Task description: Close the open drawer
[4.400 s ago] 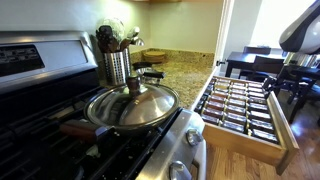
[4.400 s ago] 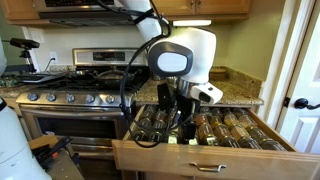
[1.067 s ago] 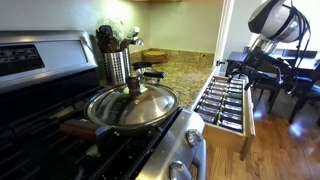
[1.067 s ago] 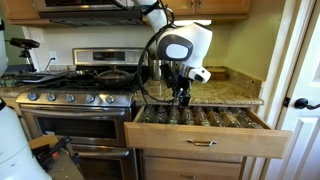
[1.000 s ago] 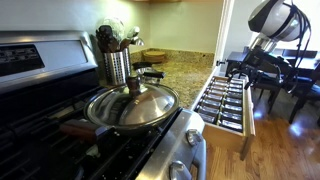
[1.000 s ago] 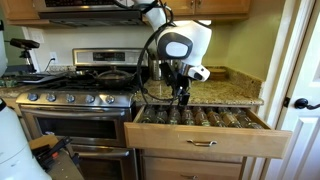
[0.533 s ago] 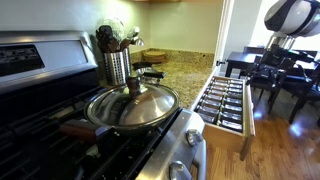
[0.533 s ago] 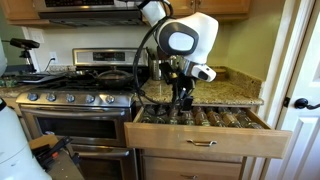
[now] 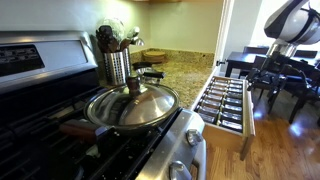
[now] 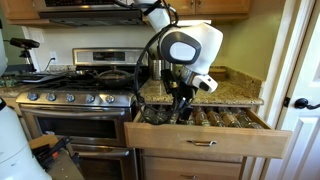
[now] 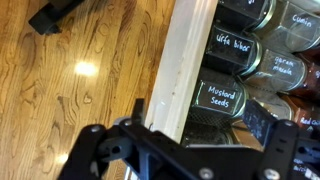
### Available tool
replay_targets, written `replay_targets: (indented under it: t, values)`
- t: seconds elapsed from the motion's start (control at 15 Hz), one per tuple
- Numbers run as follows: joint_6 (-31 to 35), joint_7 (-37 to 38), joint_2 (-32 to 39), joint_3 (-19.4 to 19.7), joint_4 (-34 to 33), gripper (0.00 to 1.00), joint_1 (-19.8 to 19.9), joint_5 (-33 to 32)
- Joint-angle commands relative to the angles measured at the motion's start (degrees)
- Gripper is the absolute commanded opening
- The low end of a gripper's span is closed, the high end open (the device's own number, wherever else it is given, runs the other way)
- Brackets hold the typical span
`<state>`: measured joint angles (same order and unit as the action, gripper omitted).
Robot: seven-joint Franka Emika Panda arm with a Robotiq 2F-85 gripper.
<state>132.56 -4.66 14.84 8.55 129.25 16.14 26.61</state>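
Note:
The drawer (image 9: 228, 102) stands partly open under the granite counter, its slanted rows of dark spice jars (image 10: 216, 118) showing behind the pale front panel (image 10: 205, 141). In the wrist view the front panel's top edge (image 11: 182, 60) runs up the middle, with a jar labelled "Mustard Seeds" (image 11: 225, 97) just behind it. My gripper (image 10: 183, 107) hangs over the drawer's front rows. In the wrist view the gripper (image 11: 197, 118) is open and empty. One of its fingers (image 11: 139, 109) is on the floor side of the panel and one is over the jars.
A stove (image 10: 75, 100) stands beside the drawer, with a lidded pan (image 9: 132, 105) on it and a metal utensil holder (image 9: 116, 62) on the counter beside it. Dark dining furniture (image 9: 272, 75) stands beyond the drawer. A door (image 10: 303, 95) is at the right. Below is wood floor (image 11: 80, 80).
Since 4.4 s ago the drawer has slid partway in. Over the last second the drawer has not moved. The arm has moved out from the counter toward the front panel.

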Motion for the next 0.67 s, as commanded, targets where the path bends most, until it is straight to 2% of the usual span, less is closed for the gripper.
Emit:
replay_targets:
  t: [0.0, 0.6]
  values:
    - [-0.4, 0.7, 3.8, -0.3, -2.8, 1.00, 0.0, 1.7]
    - [0.4, -1.6, 14.0, -3.0, -12.1, 1.00, 2.1, 8.3]
